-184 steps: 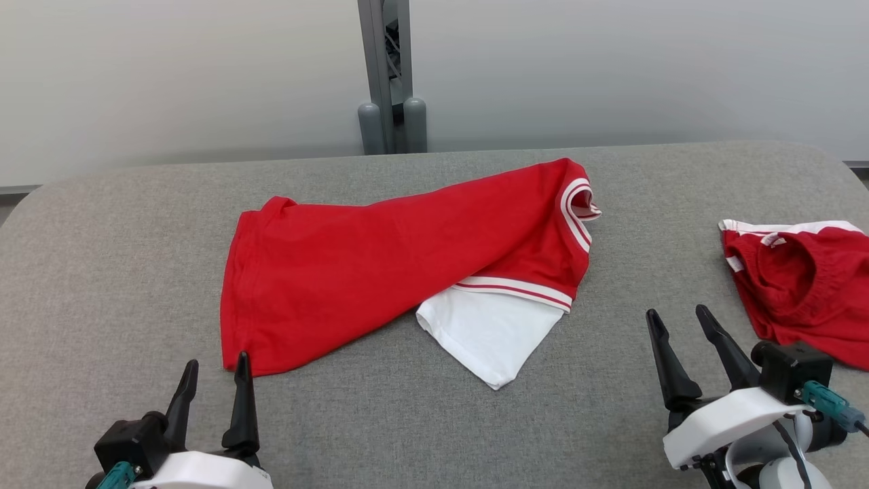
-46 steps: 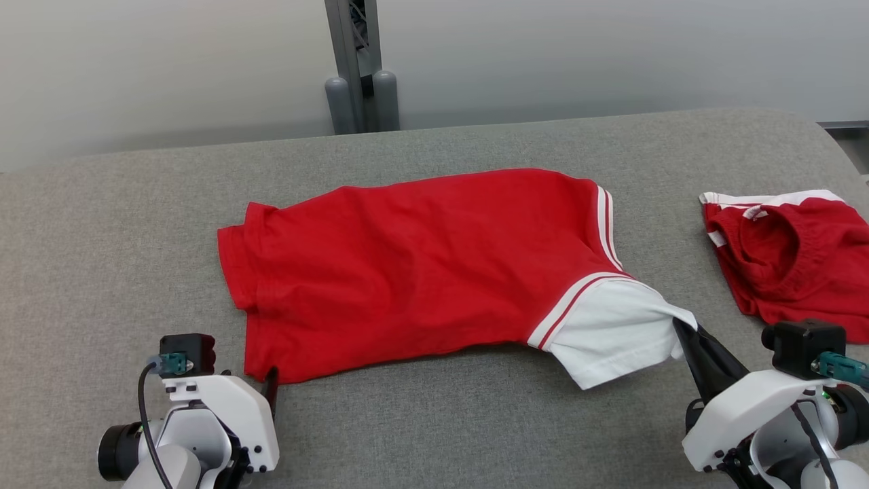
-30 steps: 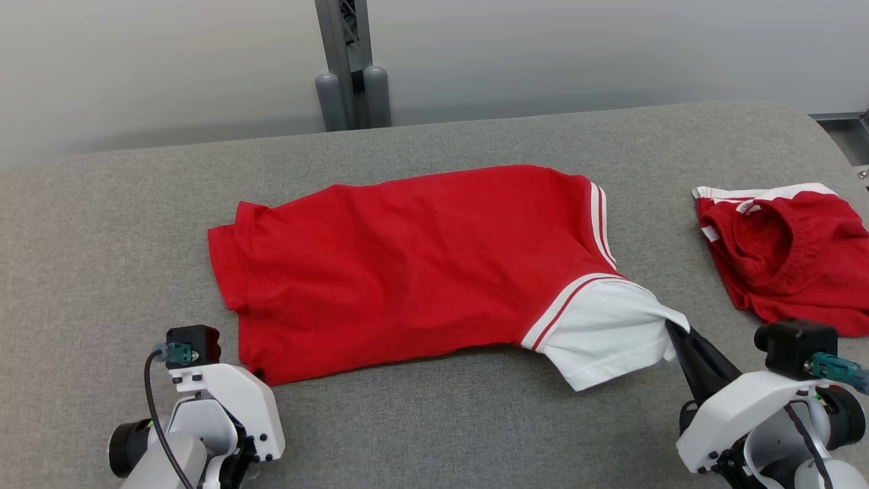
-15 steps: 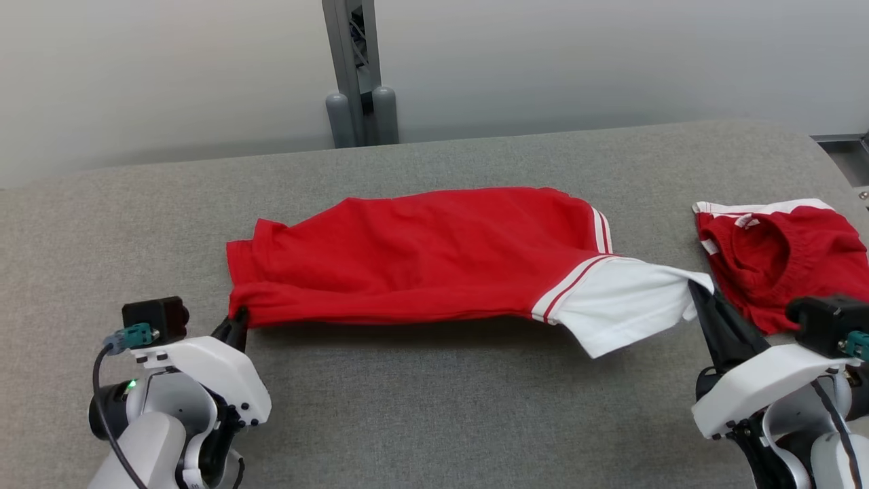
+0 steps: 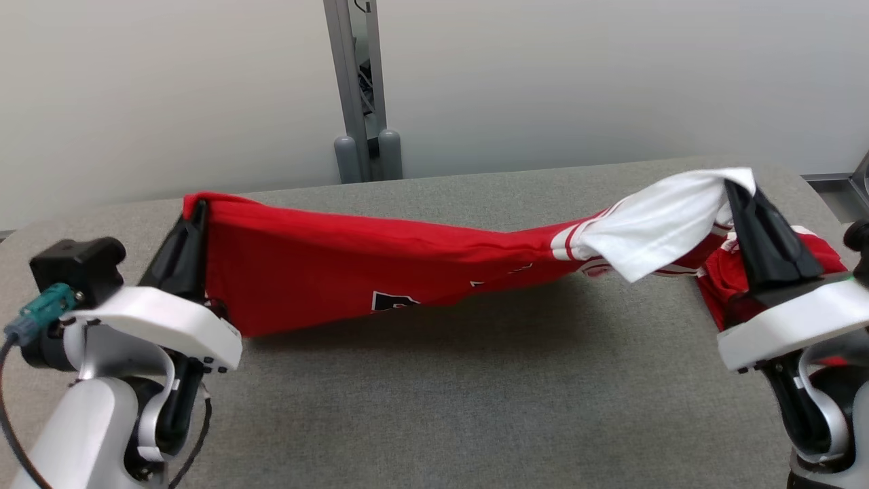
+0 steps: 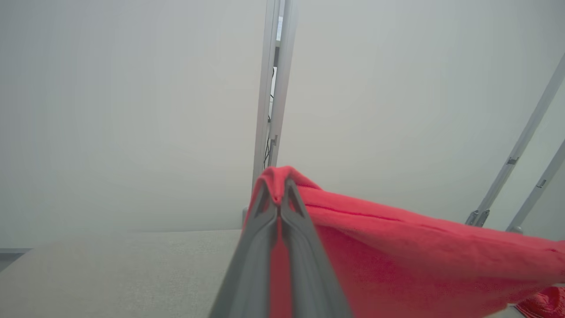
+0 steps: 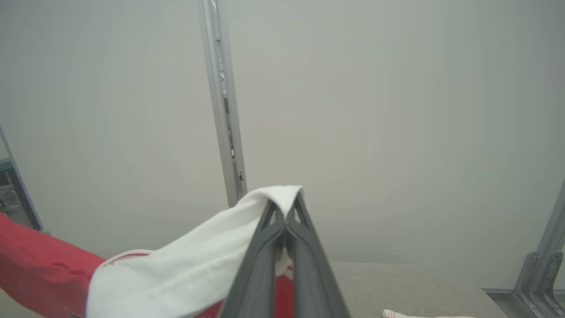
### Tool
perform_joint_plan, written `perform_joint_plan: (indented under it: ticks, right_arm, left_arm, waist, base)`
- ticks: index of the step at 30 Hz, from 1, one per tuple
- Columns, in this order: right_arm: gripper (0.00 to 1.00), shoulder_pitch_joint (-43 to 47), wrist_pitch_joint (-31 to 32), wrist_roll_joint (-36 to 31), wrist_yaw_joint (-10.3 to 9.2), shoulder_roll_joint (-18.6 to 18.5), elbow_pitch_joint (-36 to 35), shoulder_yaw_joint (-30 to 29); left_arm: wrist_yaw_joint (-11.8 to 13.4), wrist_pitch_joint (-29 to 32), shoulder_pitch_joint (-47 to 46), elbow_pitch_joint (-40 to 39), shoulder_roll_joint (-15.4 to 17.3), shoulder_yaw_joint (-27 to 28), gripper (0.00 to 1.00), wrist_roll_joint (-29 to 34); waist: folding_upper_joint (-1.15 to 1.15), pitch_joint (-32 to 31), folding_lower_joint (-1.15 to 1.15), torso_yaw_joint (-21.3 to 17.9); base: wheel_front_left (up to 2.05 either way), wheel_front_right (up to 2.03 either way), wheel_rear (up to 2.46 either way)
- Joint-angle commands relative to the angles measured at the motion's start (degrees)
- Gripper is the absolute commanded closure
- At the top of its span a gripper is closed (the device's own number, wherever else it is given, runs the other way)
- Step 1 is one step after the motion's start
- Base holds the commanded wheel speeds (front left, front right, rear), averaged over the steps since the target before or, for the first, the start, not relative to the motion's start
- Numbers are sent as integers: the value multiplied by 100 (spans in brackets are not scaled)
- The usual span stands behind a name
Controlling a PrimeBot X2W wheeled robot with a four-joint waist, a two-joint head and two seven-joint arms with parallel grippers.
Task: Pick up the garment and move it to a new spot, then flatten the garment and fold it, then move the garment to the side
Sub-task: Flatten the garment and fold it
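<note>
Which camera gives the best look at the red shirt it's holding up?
The head view: the red shirt hangs stretched from the left claw to the right claw. The left wrist view shows its pinched red corner close up; the right wrist view, its pinched white sleeve.
</note>
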Motion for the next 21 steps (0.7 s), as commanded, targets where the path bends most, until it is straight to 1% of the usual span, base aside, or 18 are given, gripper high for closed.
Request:
perform_joint_plan:
  ticks: [1,6,10,13,16,21]
  right_arm:
    - [100,-146,55,-74,0,-28,-195,-33]
    - [100,-457,236,-215,0,-27,-788,-19]
    - [100,-705,331,-267,0,-26,-1242,-62]
    - [100,-912,387,-346,0,-26,-1489,-122]
    - [100,-1142,452,-305,0,-25,-1538,-68]
    - [100,-1550,488,-177,0,-28,-1204,34]
  left_arm:
    - [65,46,-144,-261,119,55,100,101]
    - [185,217,-397,-1041,411,124,100,341]
    - [204,467,-710,-1531,637,128,100,509]
    - [164,704,-973,-1722,809,100,100,613]
    - [111,899,-1257,-1722,912,48,100,663]
    - [-35,1086,-1711,-1450,983,-14,100,632]
  waist:
    - [0,-40,0,-35]
    - [0,-111,0,-105]
    - [0,-141,0,-161]
    - [0,-128,0,-196]
    - [0,-63,0,-235]
    - [0,95,0,-274]
  base:
    - [0,0,0]
    - [0,0,0]
    - [0,0,0]
    - [0,0,0]
    - [0,0,0]
    - [0,0,0]
